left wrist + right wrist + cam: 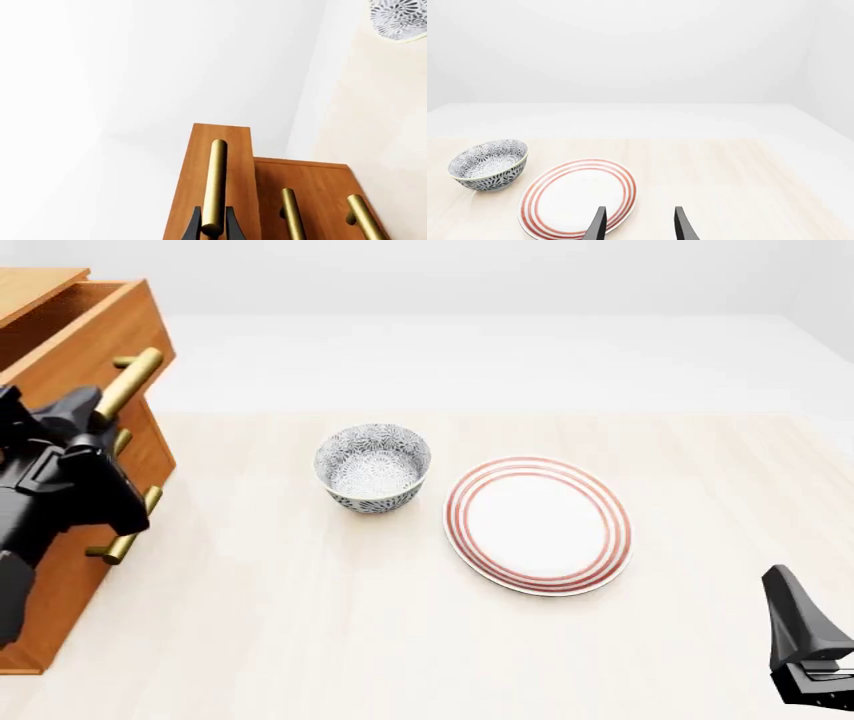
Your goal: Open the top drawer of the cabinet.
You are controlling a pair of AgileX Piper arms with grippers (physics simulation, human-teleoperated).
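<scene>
Far left: cabinet (80,540), top drawer (94,335) already standing out past the two lower fronts. Left gripper (213,227) clamped on its brass handle (215,185). Step in hand: the pull. Next move, I judge: straight draw toward the right, no twist. Bowl (372,467) and plate (538,524) at centre. Right gripper (639,225) parked near right, fingers apart, empty.

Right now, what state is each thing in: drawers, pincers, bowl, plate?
top drawer: pulled partly out, past the two lower drawers.
lower drawers: shut.
left pincer: shut on the top drawer's handle.
right pincer: open, holding nothing, above the table.
bowl: upright, empty.
plate: flat on the table, empty.
</scene>
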